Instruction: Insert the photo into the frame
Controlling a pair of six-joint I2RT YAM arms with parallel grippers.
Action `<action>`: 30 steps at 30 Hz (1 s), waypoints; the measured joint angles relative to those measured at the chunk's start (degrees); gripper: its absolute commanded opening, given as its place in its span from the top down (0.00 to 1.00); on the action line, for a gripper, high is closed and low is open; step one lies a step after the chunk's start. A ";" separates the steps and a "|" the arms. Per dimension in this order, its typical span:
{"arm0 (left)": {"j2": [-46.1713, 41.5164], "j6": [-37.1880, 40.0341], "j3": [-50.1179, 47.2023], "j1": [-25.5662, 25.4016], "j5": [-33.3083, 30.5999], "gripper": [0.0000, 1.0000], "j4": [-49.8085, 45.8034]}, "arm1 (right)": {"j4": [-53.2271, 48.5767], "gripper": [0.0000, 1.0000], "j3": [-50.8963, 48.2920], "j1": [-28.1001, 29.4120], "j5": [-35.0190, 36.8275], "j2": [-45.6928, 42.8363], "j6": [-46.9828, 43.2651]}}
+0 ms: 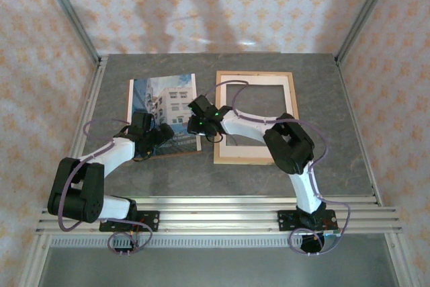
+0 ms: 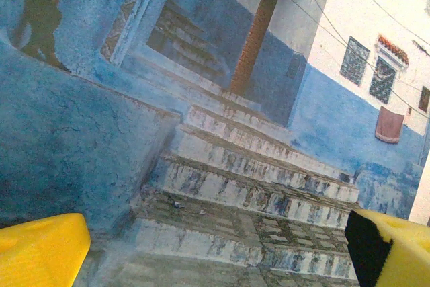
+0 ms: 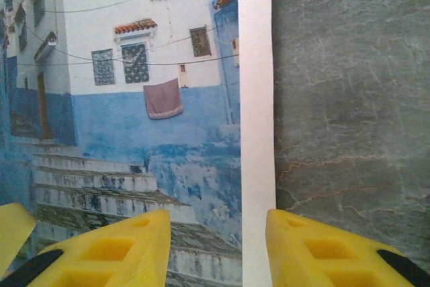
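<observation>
The photo (image 1: 163,99), a print of a white building and blue steps, lies flat on the table left of centre. The frame (image 1: 238,155), thin light wood round a clear pane, lies just to its right. My left gripper (image 1: 158,136) hovers low over the photo's near part, and its yellow fingers (image 2: 40,250) stand wide apart and open above the printed steps (image 2: 255,186). My right gripper (image 1: 200,116) is at the photo's right edge. It is open, and its two yellow fingers (image 3: 121,250) straddle the photo's white border (image 3: 255,132) without pinching it.
A brown strip (image 1: 181,150) shows under the photo's near edge. The grey stone-patterned table (image 3: 349,99) lies bare right of the photo's border. The right arm (image 1: 289,140) crosses over the frame's near half. Patterned walls close in the back and sides.
</observation>
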 measured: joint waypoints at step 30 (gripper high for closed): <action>0.22 0.04 -0.66 0.02 0.20 0.00 1.60 | 2.10 0.61 1.42 0.07 1.81 4.42 0.35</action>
